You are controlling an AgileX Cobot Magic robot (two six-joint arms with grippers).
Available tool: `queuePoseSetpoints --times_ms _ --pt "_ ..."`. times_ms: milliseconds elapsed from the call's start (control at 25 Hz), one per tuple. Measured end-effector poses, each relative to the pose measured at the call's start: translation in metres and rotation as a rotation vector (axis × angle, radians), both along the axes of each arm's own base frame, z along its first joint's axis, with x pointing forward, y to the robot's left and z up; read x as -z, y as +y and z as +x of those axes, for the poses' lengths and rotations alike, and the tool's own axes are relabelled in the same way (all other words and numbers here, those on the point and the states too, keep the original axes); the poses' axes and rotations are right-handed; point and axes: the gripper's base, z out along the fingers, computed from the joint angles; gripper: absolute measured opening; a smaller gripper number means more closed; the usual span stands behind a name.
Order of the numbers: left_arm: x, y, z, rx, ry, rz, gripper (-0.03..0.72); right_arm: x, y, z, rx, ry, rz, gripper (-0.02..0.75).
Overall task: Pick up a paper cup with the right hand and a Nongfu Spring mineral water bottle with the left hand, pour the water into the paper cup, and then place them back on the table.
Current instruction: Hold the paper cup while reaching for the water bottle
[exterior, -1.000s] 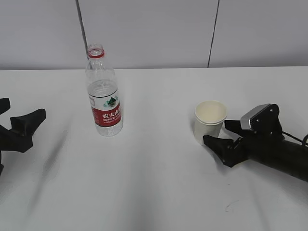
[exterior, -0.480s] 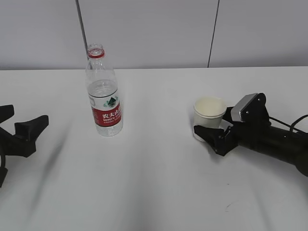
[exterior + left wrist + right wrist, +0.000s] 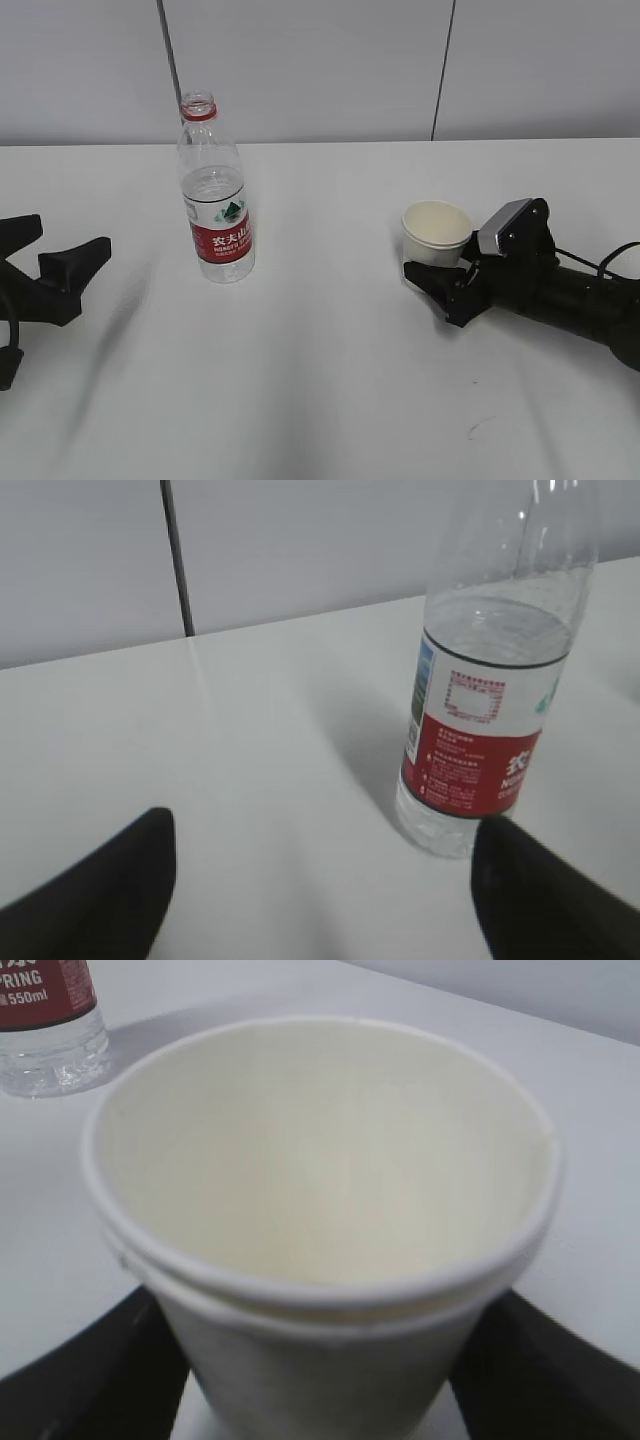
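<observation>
My right gripper (image 3: 447,283) straddles the paper cup (image 3: 436,232), grip not confirmed. My left gripper (image 3: 45,262) gapes, well apart from the bottle (image 3: 215,195)

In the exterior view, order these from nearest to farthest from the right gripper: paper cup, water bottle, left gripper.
1. The small off-white paper cup, between the black right gripper's fingers, right of centre.
2. The tall clear plastic water bottle with red label, upright, left of centre.
3. The black left gripper, at the far left edge.
</observation>
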Motion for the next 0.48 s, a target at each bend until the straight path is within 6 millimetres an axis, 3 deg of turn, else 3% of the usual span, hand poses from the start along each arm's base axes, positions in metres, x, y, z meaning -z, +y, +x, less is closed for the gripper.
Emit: queuePoseSetpoints --times_ms 200,480 --pt "-0.001 -0.003 0.001 0.037 -0.010 -0.021 0.554 0.000 0.001 0.000 -0.001 0.004 0.004 0.534" --pt "0.010 -0.011 0.019 0.122 0.007 -0.040 0.554 0.000 0.001 0.000 0.000 0.005 0.009 0.527"
